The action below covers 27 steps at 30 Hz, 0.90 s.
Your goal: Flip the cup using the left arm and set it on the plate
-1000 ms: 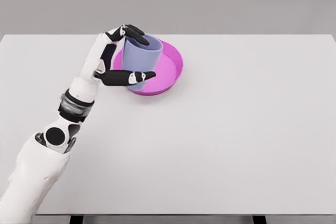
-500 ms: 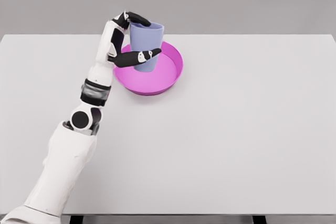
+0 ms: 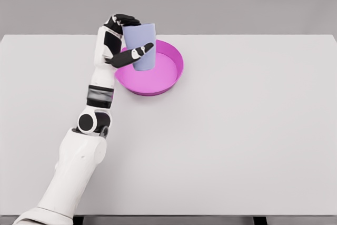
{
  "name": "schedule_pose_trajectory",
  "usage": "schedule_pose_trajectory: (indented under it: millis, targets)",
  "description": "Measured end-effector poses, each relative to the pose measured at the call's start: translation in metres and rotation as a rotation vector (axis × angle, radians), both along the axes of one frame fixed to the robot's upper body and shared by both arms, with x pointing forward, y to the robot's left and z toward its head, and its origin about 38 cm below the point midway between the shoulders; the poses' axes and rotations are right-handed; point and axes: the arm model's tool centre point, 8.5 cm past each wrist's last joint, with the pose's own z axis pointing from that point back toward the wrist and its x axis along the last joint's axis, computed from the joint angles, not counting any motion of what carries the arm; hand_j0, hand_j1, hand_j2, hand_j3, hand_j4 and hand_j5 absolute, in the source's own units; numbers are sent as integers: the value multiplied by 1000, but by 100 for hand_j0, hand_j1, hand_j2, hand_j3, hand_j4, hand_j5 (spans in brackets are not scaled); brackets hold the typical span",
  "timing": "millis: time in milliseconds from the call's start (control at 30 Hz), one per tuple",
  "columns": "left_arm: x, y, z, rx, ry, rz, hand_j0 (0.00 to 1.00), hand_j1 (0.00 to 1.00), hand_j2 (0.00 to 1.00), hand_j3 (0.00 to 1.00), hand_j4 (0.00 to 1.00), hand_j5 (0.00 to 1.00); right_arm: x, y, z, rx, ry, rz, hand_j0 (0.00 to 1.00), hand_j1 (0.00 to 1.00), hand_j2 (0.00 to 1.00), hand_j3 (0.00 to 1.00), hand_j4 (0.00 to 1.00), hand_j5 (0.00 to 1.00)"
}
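A pale lavender cup (image 3: 143,43) stands nearly upright, wider end up, over the left part of a magenta plate (image 3: 158,72). My left hand (image 3: 126,40) is shut on the cup: the thumb crosses its front and the fingers curl over the rim at the back left. The cup's base looks level with the plate's inner floor; whether it touches cannot be told. The left arm rises from the lower left corner. No right arm shows.
The white table (image 3: 237,130) spreads wide to the right and front of the plate. Its far edge runs just behind the plate, with a grey wall beyond.
The left arm swung upward and turned the cup from tilted to nearly upright, shifting it slightly left over the plate. The hand kept its grasp throughout.
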Motion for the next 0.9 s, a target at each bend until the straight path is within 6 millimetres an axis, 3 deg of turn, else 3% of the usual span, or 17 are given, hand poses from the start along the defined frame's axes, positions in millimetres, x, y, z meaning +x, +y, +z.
schedule_pose_trajectory:
  millis: [200,400,467,667,900]
  targets:
    - [-7,-14,5,64,-54,-118,41,41,41,41,41,41,0,0,0,0,0,0,100,100,100,100,100,100]
    - [3,-20,34,143,-141,-172,41,41,41,41,41,41,0,0,0,0,0,0,100,100,100,100,100,100]
    - [8,-16,47,204,-175,-189,40,40,40,40,40,40,0,0,0,0,0,0,100,100,100,100,100,100]
    - [10,3,43,319,-161,-180,40,40,40,40,40,40,0,0,0,0,0,0,100,100,100,100,100,100]
    - [26,14,52,299,-141,-84,43,43,43,43,43,43,0,0,0,0,0,0,100,100,100,100,100,100]
